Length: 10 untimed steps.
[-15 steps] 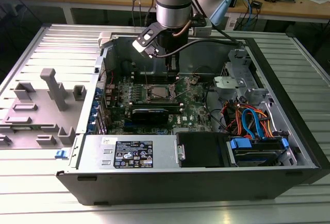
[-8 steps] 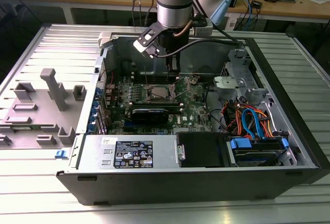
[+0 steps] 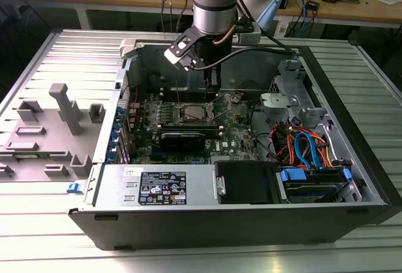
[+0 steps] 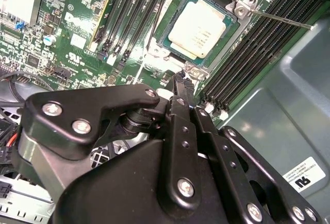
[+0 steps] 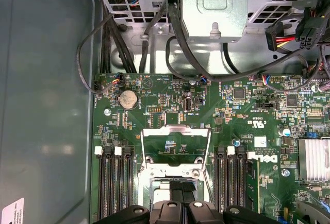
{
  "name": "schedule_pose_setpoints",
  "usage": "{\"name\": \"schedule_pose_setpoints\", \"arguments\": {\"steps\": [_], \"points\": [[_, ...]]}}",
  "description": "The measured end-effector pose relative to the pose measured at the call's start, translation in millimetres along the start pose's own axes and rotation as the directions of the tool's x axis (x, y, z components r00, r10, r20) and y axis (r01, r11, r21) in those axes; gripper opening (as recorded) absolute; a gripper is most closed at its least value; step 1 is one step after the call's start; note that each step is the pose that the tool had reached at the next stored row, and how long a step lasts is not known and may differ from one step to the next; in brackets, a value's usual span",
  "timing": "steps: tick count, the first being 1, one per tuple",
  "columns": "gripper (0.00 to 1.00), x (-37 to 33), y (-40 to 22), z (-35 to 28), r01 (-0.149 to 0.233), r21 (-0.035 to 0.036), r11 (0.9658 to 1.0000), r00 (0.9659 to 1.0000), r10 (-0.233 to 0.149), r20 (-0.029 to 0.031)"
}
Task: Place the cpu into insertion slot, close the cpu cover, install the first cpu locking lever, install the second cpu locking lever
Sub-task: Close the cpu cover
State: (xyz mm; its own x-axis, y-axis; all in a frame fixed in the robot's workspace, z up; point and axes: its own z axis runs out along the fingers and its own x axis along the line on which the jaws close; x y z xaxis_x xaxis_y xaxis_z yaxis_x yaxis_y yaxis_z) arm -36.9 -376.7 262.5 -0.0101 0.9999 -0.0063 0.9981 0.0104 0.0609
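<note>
Green motherboard point(image 4: 77, 23) holds one cpu point(image 4: 200, 28) in one insertion slot point(image 4: 238, 11), one pincer point(image 4: 181, 80) pressed together nearby.

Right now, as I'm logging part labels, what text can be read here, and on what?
Nothing reads surely enough to quote.
On the silver housing, a sticker: too small.
On the case wall, a white label: blurred.
On the cpu: faint print, illegible.
On the green board, white marks: too small.

A ribbed metal table point(image 3: 38, 235) fronts a cluttered wooden workbench point(image 3: 358, 10).
</note>
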Motion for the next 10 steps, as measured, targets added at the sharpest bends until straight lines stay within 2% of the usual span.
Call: {"name": "schedule_pose_setpoints", "arguments": {"steps": [4, 10], "points": [[0.11, 0.0, 0.2, 0.0, 0.000, 0.0001, 1.0000, 1.0000, 0.000, 0.0001], [0.11, 0.0, 3.0, 0.2, 0.000, 0.0044, 1.0000, 1.0000, 0.000, 0.0000]]}}
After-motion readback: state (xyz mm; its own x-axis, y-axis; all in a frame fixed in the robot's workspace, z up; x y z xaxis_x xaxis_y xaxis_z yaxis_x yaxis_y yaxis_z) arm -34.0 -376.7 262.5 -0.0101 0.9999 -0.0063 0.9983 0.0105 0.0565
